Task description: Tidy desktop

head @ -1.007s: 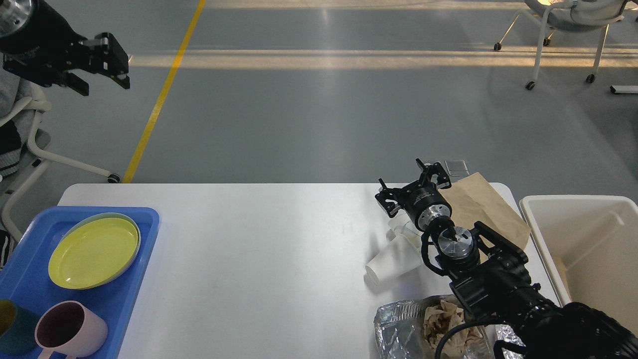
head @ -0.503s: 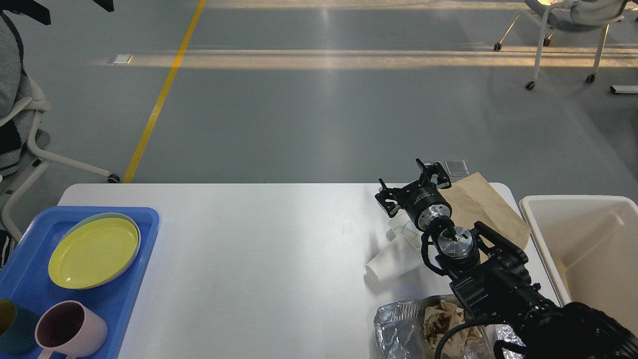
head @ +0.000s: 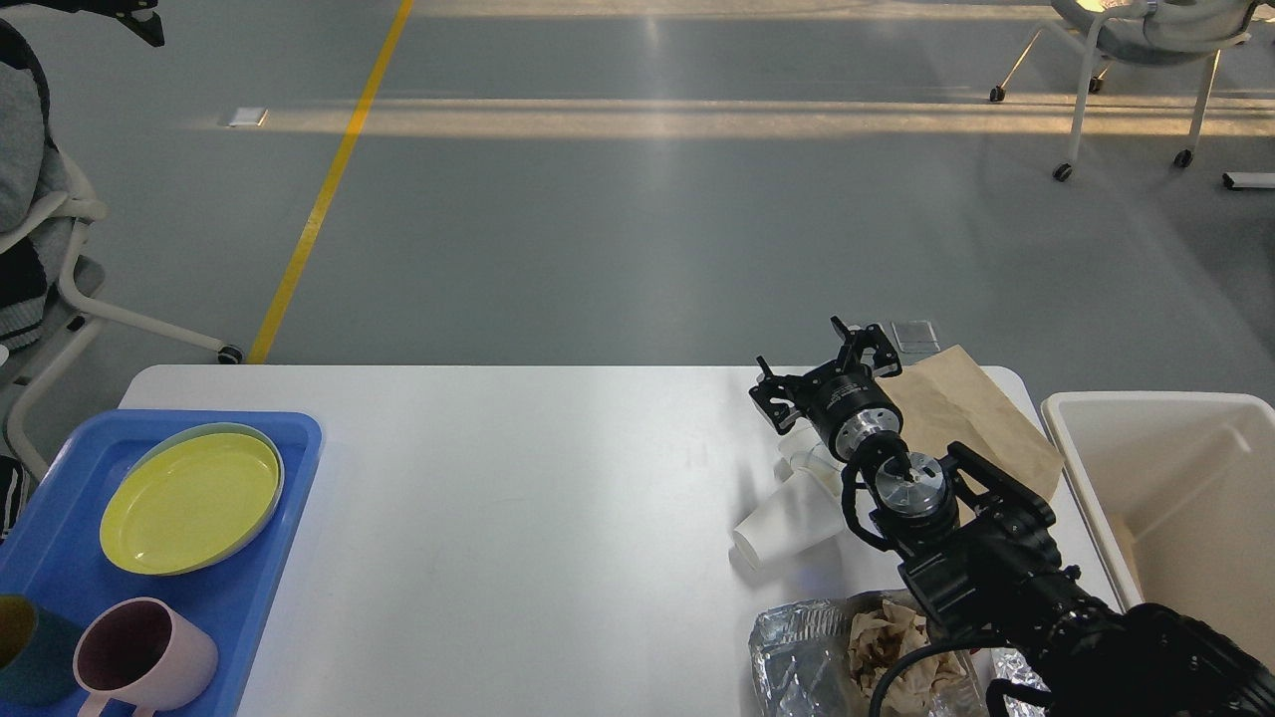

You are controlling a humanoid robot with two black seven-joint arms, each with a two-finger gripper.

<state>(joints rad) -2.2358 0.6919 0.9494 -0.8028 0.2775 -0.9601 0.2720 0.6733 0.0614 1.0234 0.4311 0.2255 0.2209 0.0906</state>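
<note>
The white desktop carries litter on its right side. A white paper cup lies tipped over, with a clear plastic cup just behind it. A brown paper bag lies at the far right corner, and crumpled foil with brown paper sits at the front edge. My right gripper hovers open over the far edge beside the bag, nothing between its fingers. Only a black sliver of my left gripper shows at the top left corner, high above the floor.
A cream-white bin stands off the table's right end. At the left, a blue tray holds a yellow plate, a pink mug and a teal cup. Chairs stand on the floor at far left and top right.
My left gripper has risen and drawn back to the top left corner, almost out of the view. The right arm and the litter have not moved.
</note>
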